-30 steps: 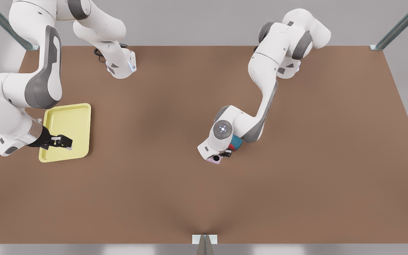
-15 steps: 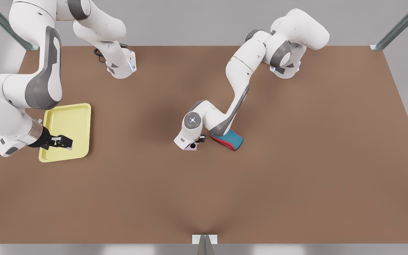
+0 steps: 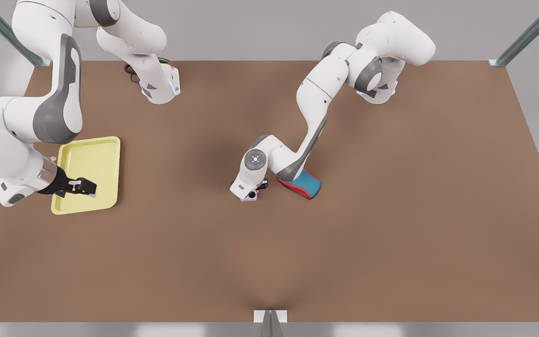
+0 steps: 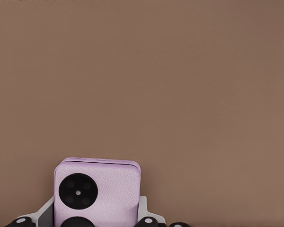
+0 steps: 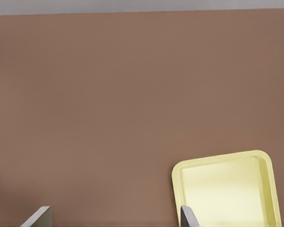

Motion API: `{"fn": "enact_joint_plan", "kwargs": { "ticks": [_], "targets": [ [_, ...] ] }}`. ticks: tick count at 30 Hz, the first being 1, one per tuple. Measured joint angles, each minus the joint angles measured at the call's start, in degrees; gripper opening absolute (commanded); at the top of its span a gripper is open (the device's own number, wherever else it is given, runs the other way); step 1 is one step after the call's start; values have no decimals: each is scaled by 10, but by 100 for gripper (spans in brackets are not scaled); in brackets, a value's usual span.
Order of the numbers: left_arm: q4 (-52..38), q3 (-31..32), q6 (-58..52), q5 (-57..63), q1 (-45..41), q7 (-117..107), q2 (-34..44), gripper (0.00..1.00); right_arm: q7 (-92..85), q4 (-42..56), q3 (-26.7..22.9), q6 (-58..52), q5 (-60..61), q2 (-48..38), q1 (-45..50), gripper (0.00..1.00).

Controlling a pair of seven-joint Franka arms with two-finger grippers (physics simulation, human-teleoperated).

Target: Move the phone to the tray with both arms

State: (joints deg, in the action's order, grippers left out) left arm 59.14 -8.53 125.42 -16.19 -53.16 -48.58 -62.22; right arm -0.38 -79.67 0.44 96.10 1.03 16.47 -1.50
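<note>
Brown table (image 3: 391, 234); left gripper (image 3: 256, 191) jaws clamp phone (image 4: 97, 191).

Small pale pink phone (image 3: 249, 198) mostly hidden beneath the left gripper (image 3: 256, 190) in the front view; lower edge and second black lens cut off in the left wrist view. Teal-and-red computer mouse (image 3: 306, 186) partly covered by the arm. Pale yellow tray (image 5: 227, 194) cropped in the right wrist view.

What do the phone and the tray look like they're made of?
The phone, held by the left gripper, has a pale pink back with a fine pebbled grain, so probably leather-like or textured plastic. The tray, under the right gripper, is smooth, evenly pale yellow and matte, most likely moulded plastic.
</note>
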Motion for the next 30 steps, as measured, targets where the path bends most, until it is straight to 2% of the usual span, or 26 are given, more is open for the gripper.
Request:
{"fn": "enact_joint_plan", "kwargs": {
  "ticks": [2,3,8,10,12,15,17,19,20,24,30],
  "targets": [
    [1,0,1,1,0,9,-1,77,0,-2,0,-2,0,-1,6,100],
    [2,0,1,1,0,14,-2,100,1,-3,0,-2,0,-1,9,100],
    [3,0,2,1,1,37,0,100,2,-14,13,-2,0,-4,4,100],
    [4,-2,-18,1,12,44,31,100,3,-18,21,-1,-1,-5,3,100],
    [4,-5,-87,4,54,52,113,100,6,-24,41,1,-6,-5,0,100],
    [2,-7,-229,40,201,81,257,100,29,-55,119,19,-20,-4,-1,100],
    [14,-4,-307,73,294,112,322,100,54,-93,167,44,-39,1,5,100],
    [168,-1,-338,94,368,153,448,100,81,-115,195,71,-51,24,15,100],
    [208,-1,-349,101,383,173,474,100,95,-118,201,85,-61,40,28,100],
    [201,1,-396,89,382,241,476,100,158,-104,206,133,-89,119,100,100],
    [185,1,-406,56,380,319,420,100,280,23,183,164,-131,252,226,100]
  ]
}}
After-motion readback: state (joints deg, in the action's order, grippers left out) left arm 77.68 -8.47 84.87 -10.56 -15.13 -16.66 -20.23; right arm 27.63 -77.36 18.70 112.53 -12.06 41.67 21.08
